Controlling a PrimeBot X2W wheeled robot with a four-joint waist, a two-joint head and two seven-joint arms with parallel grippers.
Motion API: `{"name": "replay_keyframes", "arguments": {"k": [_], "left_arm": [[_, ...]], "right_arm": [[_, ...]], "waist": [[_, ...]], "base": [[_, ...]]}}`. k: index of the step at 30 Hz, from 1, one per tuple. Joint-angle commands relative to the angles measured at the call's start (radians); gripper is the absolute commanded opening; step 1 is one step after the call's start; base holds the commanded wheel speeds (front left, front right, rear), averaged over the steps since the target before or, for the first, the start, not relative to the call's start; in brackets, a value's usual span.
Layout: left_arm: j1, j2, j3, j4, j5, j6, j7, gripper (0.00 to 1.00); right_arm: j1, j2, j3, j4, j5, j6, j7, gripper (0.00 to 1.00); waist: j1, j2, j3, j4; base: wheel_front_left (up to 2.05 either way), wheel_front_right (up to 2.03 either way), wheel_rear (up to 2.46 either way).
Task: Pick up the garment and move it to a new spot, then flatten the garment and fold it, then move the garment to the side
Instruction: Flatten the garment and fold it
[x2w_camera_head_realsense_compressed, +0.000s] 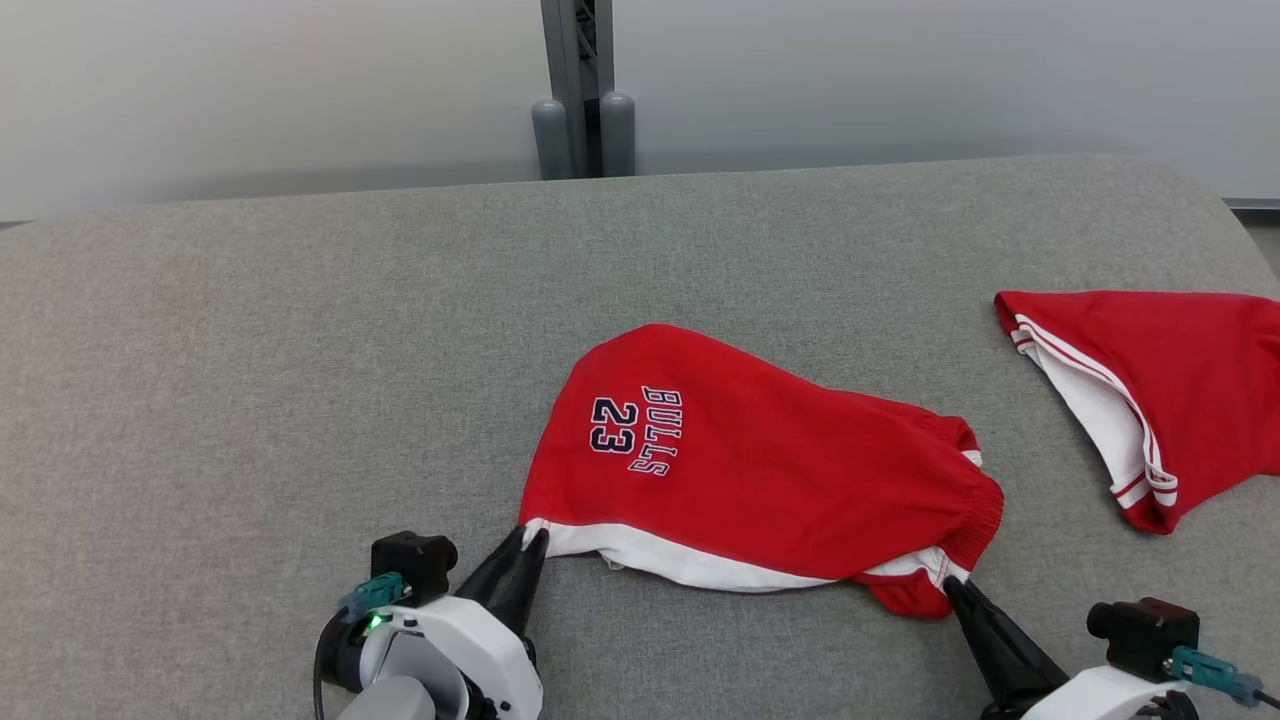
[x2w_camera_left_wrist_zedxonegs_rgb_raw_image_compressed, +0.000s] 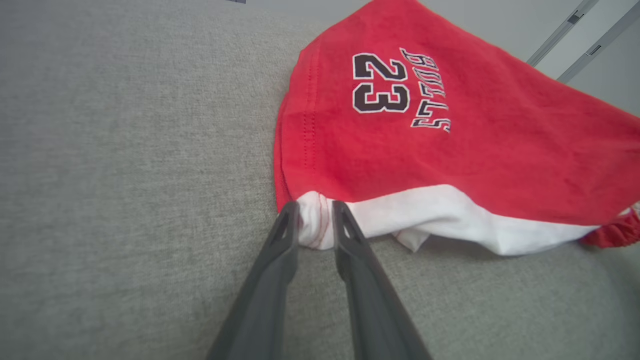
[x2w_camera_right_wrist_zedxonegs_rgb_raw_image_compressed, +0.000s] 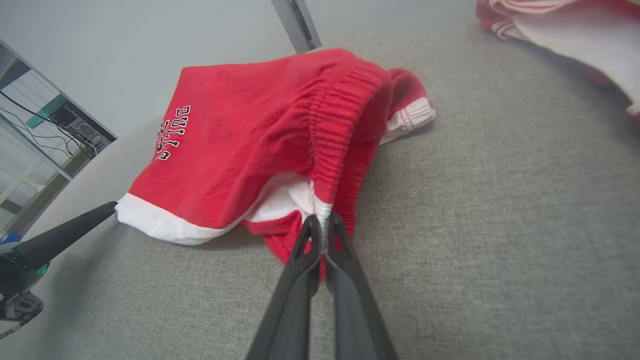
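Left tool: nearest, at the lower left of the head view; fingers pointing up and slightly right, tips at the left corner of the white hem band.
Left tool opening: partly parted; in the left wrist view a plain gap between the two dark fingers, with the white hem corner lying flat in that gap; not pinched tight on the cloth.
Right tool: at the lower right of the head view, fingers pointing up and left; clenched, the tips meeting on the near end of the elastic waistband, where a white seam is nipped between them.
Garment: red shorts lying on the grey worktop, near its front edge and a little right of centre; loosely doubled, not flat, with some red cloth tucked under by the right tool.
Long axis: across the head view from left to right; leg opening with the white band toward the robot's left, gathered waistband toward its right; white band along the near edge.
Print: "BULLS 23" in dark letters edged white, on the left half of the garment; turned sideways in the head view.
Second red garment: at the right edge of the worktop, well apart from the shorts; red with white lining and striped trim.
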Motion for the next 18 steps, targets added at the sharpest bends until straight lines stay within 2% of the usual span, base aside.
{"name": "replay_keyframes", "arguments": {"k": [1,14,18], "left_arm": [[-0.008,0.002,-0.009,-0.006,-0.013,-0.001,-0.003,0.00],[-0.008,0.031,-0.028,-0.048,-0.062,-0.001,-0.003,0.00],[-0.001,0.038,0.014,-0.098,-0.053,-0.001,-0.003,0.00]], "right_arm": [[-0.005,-0.009,-0.002,0.005,0.004,0.000,-0.009,0.00],[-0.022,-0.016,-0.011,0.008,0.007,0.000,-0.012,0.00],[-0.028,-0.015,-0.014,-0.006,-0.006,0.000,-0.015,0.00]], "waist": [[0.0000,0.0000,0.001,0.002],[0.0000,0.0000,-0.009,0.015],[0.0000,0.0000,-0.020,0.020]], "base": [[0.00,0.00,0.00],[0.00,0.00,0.00],[0.00,0.00,0.00]]}}
